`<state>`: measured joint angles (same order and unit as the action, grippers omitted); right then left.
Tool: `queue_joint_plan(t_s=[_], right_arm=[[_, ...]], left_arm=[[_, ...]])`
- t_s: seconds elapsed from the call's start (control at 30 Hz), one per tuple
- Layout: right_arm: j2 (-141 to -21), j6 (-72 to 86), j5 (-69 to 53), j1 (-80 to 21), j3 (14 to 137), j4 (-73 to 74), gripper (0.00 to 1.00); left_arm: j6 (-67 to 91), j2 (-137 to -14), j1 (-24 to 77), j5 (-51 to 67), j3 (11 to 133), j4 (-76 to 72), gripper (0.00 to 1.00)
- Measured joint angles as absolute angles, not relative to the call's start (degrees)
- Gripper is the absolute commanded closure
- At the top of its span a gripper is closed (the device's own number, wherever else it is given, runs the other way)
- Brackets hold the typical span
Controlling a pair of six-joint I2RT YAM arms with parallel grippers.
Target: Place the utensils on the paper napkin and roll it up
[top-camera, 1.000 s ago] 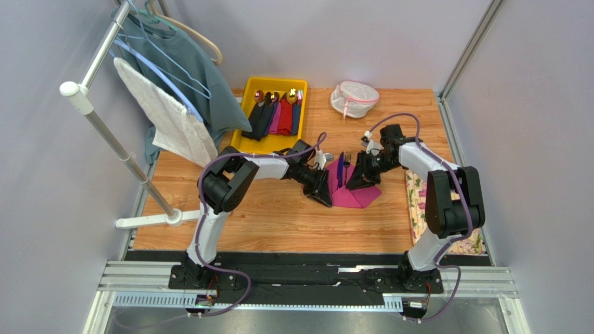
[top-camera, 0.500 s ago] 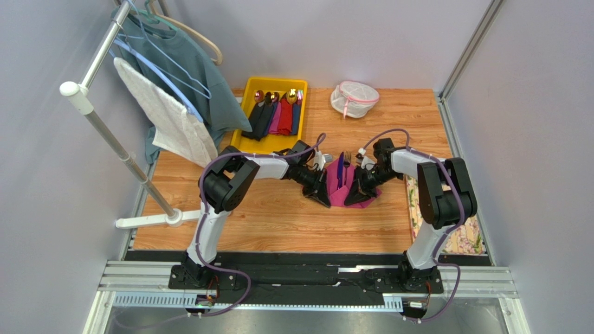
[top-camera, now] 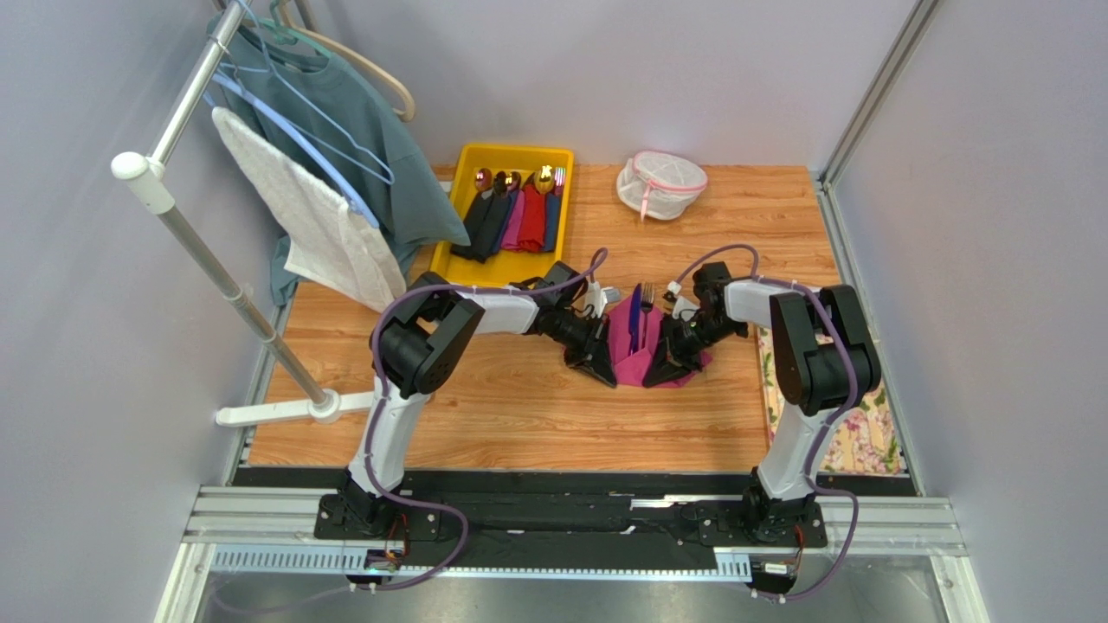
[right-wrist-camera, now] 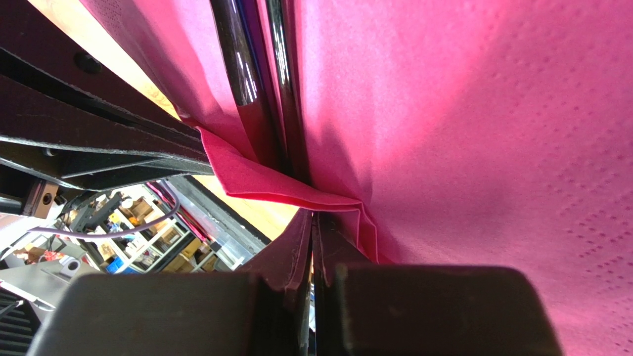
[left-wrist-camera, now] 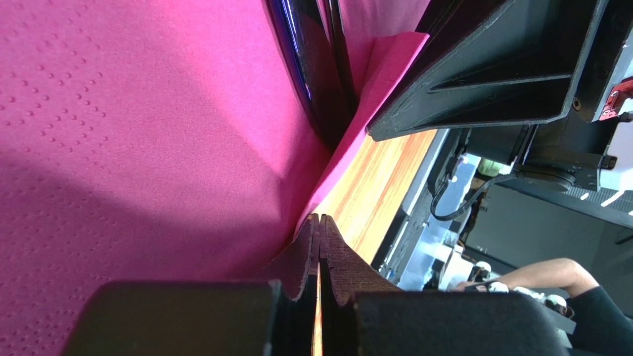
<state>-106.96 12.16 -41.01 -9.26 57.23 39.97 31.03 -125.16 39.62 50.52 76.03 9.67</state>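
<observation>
The magenta paper napkin (top-camera: pixel 637 364) sits mid-table, its front edge folded up over the handle ends of the dark blue-black utensils (top-camera: pixel 635 318). My left gripper (top-camera: pixel 606 348) is low at its left edge and my right gripper (top-camera: pixel 667 348) at its right edge. In the left wrist view the left gripper (left-wrist-camera: pixel 319 219) is shut with the napkin (left-wrist-camera: pixel 148 133) edge meeting its tips; the utensils (left-wrist-camera: pixel 308 67) lie beyond. The right wrist view shows the right gripper (right-wrist-camera: pixel 312 215) shut at a folded corner of the napkin (right-wrist-camera: pixel 461 126), beside the utensils (right-wrist-camera: pixel 249 81).
A yellow tray (top-camera: pixel 458 221) at the back holds sleeved cutlery (top-camera: pixel 520 208). A white mesh pouch (top-camera: pixel 659 183) lies at the back right. A floral cloth (top-camera: pixel 780 377) lies along the right edge. A clothes rack (top-camera: pixel 195 247) with a hanging shirt (top-camera: pixel 338 117) stands at left.
Both grippers closed at the napkin's edges. The right gripper moved down.
</observation>
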Motion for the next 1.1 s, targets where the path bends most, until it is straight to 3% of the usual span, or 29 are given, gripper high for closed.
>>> queue_joint_plan(t_s=[1.1], right_arm=[[-107.0, 6.6, -39.2, -5.1, 58.2, 45.3, 0.96]], left_arm=[[32.3, -125.7, 38.3, 51.4, 76.0, 9.8, 1.00]])
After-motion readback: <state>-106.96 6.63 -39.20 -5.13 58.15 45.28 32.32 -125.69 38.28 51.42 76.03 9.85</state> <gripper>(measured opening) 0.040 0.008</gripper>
